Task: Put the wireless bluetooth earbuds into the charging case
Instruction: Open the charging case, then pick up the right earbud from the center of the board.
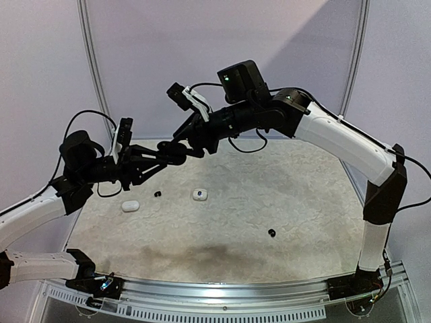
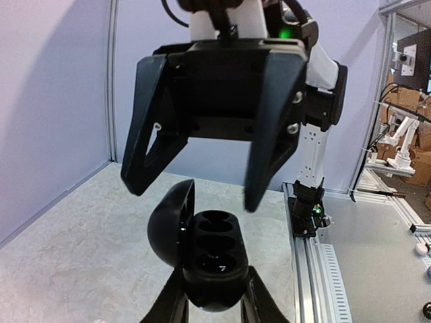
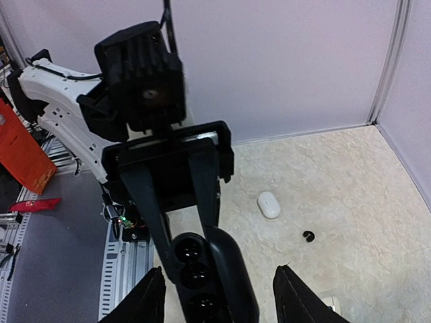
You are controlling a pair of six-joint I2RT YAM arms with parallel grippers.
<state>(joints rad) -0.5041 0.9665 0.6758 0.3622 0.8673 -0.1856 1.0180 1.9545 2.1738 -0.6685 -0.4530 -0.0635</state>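
Left wrist: case held open

Your left gripper (image 2: 215, 274) pinches the black charging case (image 2: 214, 239), its lid (image 2: 172, 219) swung open. Your right gripper (image 2: 192, 194) hangs spread just above it. Two black earbuds (image 1: 157, 194) (image 1: 271, 233) lie on the table (image 1: 310, 202), well apart.

Black charging case (image 2: 214, 269) open, aloft; black earbuds (image 1: 272, 233) loose below.
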